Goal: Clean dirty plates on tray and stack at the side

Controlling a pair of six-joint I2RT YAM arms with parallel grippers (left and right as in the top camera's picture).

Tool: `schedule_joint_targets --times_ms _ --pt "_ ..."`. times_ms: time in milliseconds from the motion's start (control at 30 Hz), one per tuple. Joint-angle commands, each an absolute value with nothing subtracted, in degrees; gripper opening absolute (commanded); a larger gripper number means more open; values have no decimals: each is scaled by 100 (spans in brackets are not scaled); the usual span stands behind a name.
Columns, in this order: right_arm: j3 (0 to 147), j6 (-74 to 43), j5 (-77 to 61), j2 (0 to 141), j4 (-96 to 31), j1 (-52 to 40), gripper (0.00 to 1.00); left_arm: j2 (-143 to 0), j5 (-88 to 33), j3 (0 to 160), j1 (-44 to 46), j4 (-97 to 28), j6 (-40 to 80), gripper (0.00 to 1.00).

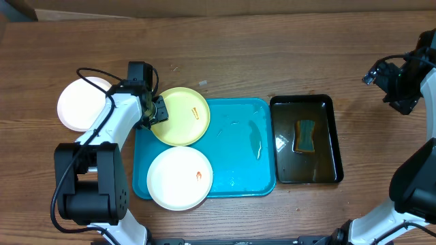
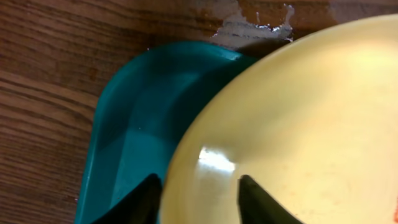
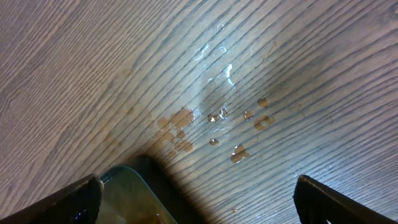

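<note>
The pale yellow-green plate (image 1: 180, 117) with an orange smear lies over the upper left corner of the turquoise tray (image 1: 238, 146). My left gripper (image 1: 155, 110) is closing on its left rim. In the left wrist view the rim of this plate (image 2: 298, 124) runs between my fingers (image 2: 199, 193), above the tray's corner (image 2: 137, 112). A white plate (image 1: 180, 177) with an orange smear lies at the tray's lower left. Another white plate (image 1: 83, 103) lies on the table left of the tray. My right gripper (image 1: 392, 85) is open and empty at the far right.
A black tray (image 1: 305, 139) of murky water with a sponge (image 1: 304, 136) stands right of the turquoise tray. Its corner shows in the right wrist view (image 3: 124, 199) below water drops (image 3: 217, 118) on the wood. The turquoise tray's right half is wet.
</note>
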State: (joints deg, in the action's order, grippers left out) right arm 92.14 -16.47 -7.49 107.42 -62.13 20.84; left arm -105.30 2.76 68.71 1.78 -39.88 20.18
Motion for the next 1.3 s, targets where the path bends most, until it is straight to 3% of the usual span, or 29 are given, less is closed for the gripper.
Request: schedule_joint_targets --times_ms 0,200,633,1267 --pt "9220 -1634 -779 10680 -6180 2047 100 -10565 -119 6818 231 -3988 1931 33" --pt "9220 -1634 -779 10680 -6180 2047 100 -10565 -1041 6818 467 -4007 1931 30" --pt "9220 -1634 -779 10680 -6180 2047 100 -10565 -784 6818 1365 -3962 1933 36" --pt "9220 -1634 -779 10680 -6180 2047 100 -10565 -298 6702 1444 -3645 1977 37"
